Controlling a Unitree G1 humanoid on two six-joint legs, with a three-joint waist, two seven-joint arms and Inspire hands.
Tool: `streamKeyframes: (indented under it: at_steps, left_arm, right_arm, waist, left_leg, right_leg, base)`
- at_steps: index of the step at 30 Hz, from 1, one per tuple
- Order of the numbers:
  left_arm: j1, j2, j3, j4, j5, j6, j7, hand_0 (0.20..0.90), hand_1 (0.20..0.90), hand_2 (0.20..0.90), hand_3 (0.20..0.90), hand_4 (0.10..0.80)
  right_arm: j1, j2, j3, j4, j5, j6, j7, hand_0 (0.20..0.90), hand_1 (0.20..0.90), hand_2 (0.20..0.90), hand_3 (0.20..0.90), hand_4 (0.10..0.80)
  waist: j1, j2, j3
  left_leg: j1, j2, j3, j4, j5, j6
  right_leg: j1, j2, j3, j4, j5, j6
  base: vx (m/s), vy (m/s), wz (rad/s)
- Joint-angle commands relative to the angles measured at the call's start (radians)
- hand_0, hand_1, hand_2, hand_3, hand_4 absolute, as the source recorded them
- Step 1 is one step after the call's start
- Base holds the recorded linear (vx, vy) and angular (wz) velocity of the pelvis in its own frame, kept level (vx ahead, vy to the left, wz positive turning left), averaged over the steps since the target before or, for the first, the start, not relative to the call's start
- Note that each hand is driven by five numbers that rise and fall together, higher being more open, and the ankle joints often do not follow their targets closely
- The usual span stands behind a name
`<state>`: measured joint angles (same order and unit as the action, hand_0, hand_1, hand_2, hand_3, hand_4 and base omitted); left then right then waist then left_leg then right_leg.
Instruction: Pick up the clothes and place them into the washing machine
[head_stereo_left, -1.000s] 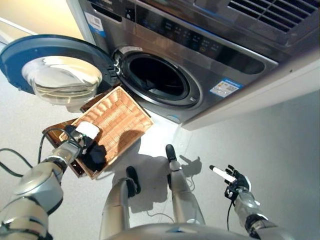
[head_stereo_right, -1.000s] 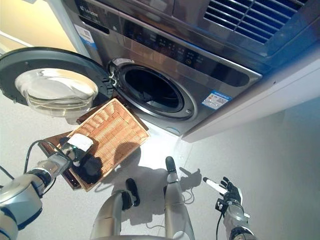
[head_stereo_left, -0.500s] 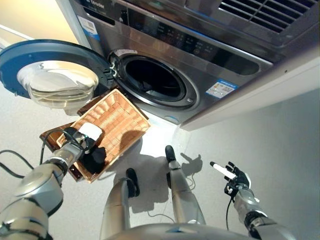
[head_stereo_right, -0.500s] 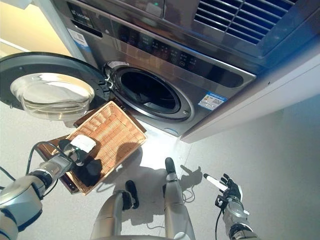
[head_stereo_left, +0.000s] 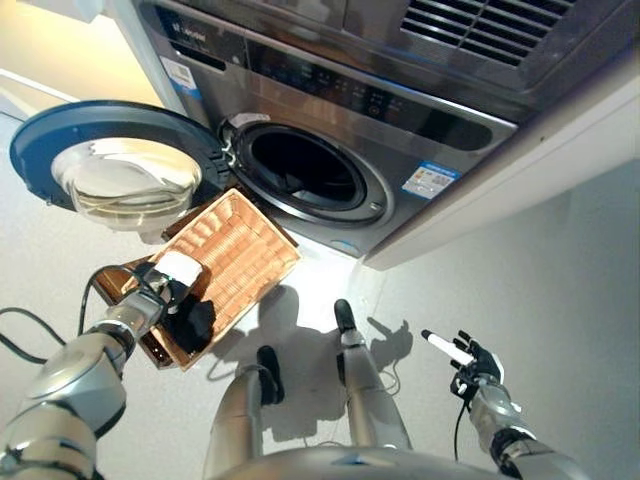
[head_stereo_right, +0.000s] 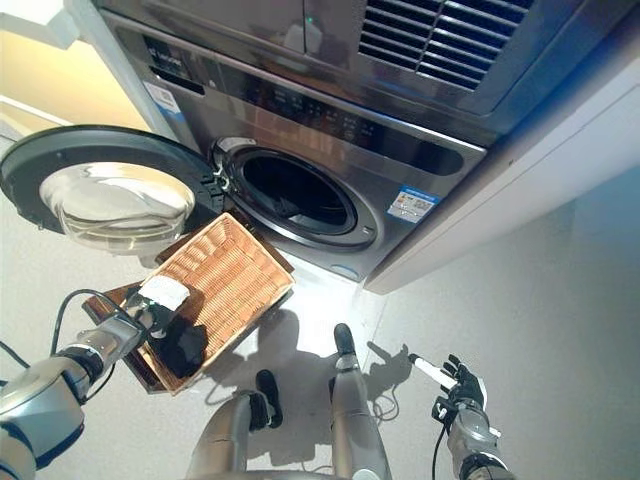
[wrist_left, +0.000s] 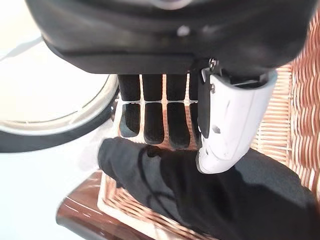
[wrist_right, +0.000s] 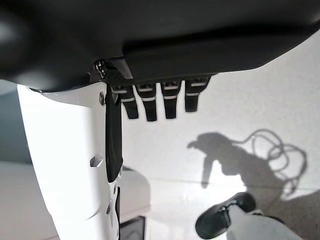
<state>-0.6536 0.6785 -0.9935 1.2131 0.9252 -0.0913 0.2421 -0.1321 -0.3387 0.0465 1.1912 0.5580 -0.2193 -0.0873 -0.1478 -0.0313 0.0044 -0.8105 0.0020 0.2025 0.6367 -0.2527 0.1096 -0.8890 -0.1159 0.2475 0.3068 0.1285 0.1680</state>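
A black cloth (head_stereo_left: 192, 320) lies in the near end of a wicker basket (head_stereo_left: 240, 245) on the floor in front of the washing machine (head_stereo_left: 400, 120). My left hand (head_stereo_left: 160, 288) is at that end of the basket. In the left wrist view its fingers (wrist_left: 155, 120) reach straight down behind the black cloth (wrist_left: 200, 200), and the white-covered thumb (wrist_left: 230, 125) rests against the cloth's top. The round drum opening (head_stereo_left: 305, 175) stands uncovered, with a dark shape inside. My right hand (head_stereo_left: 475, 365) hangs open over the bare floor at the lower right, holding nothing.
The machine's round door (head_stereo_left: 125, 170) is swung wide open to the left, just beyond the basket. The basket rests on a dark brown wooden tray (head_stereo_left: 110, 280). A pale wall base (head_stereo_left: 500, 190) runs to the right of the machine.
The whole picture has shifted a little, so the camera moved. The left hand stays at the black cloth in the basket, and the right hand keeps its pose.
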Motion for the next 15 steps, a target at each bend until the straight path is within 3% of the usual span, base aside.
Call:
streamKeyframes:
  at_steps: [1,8,9,13,14,15]
  left_arm:
    - [-0.049,0.08,0.098,-0.017,-0.029,0.036,0.042,0.2,0.2,0.2,0.2,0.3]
    - [-0.071,0.099,0.101,-0.02,-0.033,0.037,0.045,0.2,0.2,0.2,0.2,0.3]
    - [-0.104,0.127,0.111,-0.021,-0.054,0.037,0.05,0.2,0.2,0.2,0.2,0.3]
    - [-0.113,0.149,0.111,-0.018,-0.072,0.029,0.04,0.2,0.2,0.2,0.2,0.3]
    - [-0.11,0.15,0.113,-0.02,-0.082,0.023,0.034,0.37,0.37,0.37,0.37,0.422]
    - [-0.106,0.147,0.114,-0.023,-0.088,0.022,0.033,0.609,0.609,0.609,0.609,0.592]
  right_arm:
    - [0.019,-0.087,0.002,-0.027,-0.01,-0.042,-0.015,0.9,0.9,0.9,0.9,0.8]
    - [0.031,-0.081,0.006,-0.031,-0.025,-0.04,-0.009,0.9,0.9,0.9,0.9,0.8]
    - [0.041,-0.077,0.012,-0.034,-0.04,-0.035,0.001,0.9,0.9,0.9,0.9,0.8]
    - [0.04,-0.08,0.018,-0.037,-0.045,-0.032,0.005,0.9,0.9,0.9,0.9,0.8]
    - [0.038,-0.082,0.019,-0.038,-0.046,-0.032,0.006,0.9,0.9,0.9,0.9,0.8]
    - [0.036,-0.083,0.02,-0.037,-0.048,-0.032,0.006,0.9,0.9,0.9,0.9,0.8]
  waist:
    - [-0.021,0.018,0.02]
    - [-0.018,0.022,0.011]
    - [-0.012,0.029,-0.001]
    - [-0.012,0.033,-0.004]
    - [-0.013,0.034,-0.003]
    - [-0.013,0.034,-0.003]
  left_leg:
    - [-0.005,-0.014,-0.073,-0.041,-0.044,-0.015]
    - [0.031,-0.019,-0.076,-0.087,-0.02,-0.022]
    - [0.062,-0.023,-0.087,-0.127,0.005,-0.035]
    - [0.07,-0.021,-0.09,-0.143,0.021,-0.041]
    - [0.064,-0.018,-0.09,-0.139,0.023,-0.042]
    - [0.059,-0.016,-0.092,-0.137,0.024,-0.043]
  right_leg:
    - [0.128,-0.006,0.001,-0.1,-0.046,-0.092]
    - [0.161,-0.011,-0.001,-0.116,-0.041,-0.09]
    - [0.193,-0.016,-0.01,-0.132,-0.039,-0.088]
    - [0.202,-0.016,-0.02,-0.134,-0.041,-0.089]
    - [0.198,-0.014,-0.022,-0.131,-0.042,-0.09]
    - [0.195,-0.012,-0.024,-0.13,-0.043,-0.091]
  base:
    - [0.025,-0.052,-0.01]
    - [0.023,-0.043,0.01]
    - [0.054,-0.099,-0.09]
    - [0.022,-0.071,0.0]
    - [0.0,0.0,0.0]
    - [-0.023,-0.023,0.04]
